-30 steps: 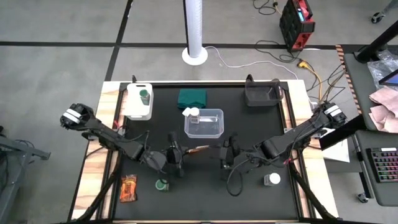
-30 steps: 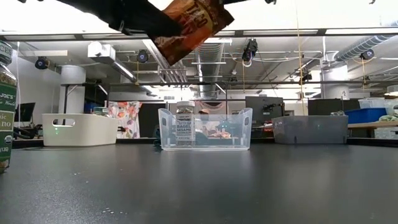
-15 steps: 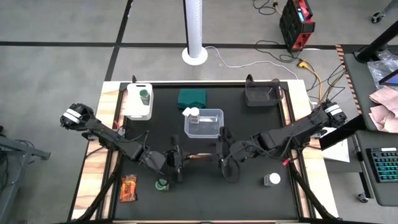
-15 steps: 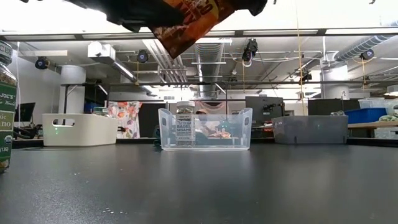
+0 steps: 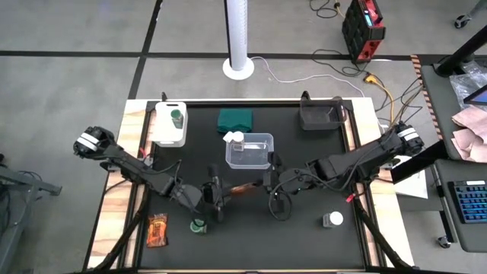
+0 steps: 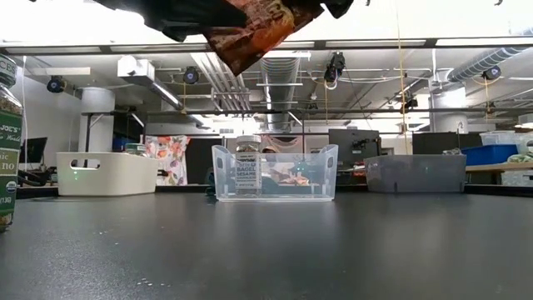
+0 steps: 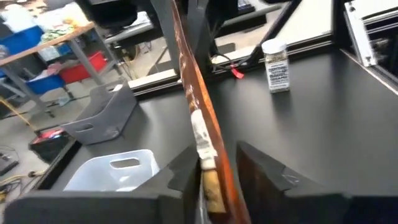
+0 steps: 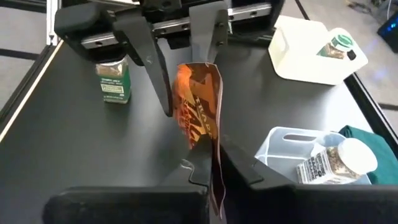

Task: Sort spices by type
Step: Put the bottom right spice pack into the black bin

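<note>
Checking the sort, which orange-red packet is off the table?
The orange-red packet held mid-air between both tools at the table's middle; the other packet lies at the front-left corner.

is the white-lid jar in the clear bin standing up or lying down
Upright. In the low view the jar stands inside the clear bin, lid on top and label reading level. The high view shows its white lid facing up.

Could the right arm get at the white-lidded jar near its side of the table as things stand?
Probably not at once: the right gripper is shut on the orange-red packet, which the left gripper also holds mid-table. The white-lidded jar stands alone on bare mat, so the path looks free once the packet is released.
</note>
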Robot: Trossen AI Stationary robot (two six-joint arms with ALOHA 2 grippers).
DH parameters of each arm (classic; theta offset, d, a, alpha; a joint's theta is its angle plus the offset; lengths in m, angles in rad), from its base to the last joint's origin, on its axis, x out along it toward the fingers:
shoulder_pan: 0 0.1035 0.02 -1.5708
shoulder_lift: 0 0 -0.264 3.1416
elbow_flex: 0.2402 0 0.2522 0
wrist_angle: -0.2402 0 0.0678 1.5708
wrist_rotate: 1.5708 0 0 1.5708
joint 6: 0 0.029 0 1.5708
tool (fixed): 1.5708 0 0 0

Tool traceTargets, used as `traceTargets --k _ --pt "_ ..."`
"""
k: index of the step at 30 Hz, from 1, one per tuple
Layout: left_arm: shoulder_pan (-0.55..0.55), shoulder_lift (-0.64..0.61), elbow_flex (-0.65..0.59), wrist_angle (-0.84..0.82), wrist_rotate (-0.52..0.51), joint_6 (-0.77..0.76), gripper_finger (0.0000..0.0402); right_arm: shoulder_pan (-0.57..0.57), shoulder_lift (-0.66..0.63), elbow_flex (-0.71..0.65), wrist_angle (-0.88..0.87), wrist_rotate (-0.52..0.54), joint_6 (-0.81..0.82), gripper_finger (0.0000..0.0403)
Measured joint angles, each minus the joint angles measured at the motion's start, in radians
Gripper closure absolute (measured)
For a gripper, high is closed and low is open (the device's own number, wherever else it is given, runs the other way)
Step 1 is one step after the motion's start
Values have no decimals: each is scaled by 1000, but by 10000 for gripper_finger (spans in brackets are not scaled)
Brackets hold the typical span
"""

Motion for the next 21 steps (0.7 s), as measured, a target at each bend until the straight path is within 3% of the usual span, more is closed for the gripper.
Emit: traceTargets --k 5,10,15,21 --pt "-1 -9 0 -48 -177 12 252 -6 0 76 -155 1 70 393" --pt "-2 -28 0 -118 -331 55 205 -55 0 168 -347 3 241 394" --pt "-2 -37 0 -163 -425 81 189 -168 1 259 -533 3 323 394" --pt "-2 -38 0 -192 -531 103 191 -388 2 323 -647 3 344 394"
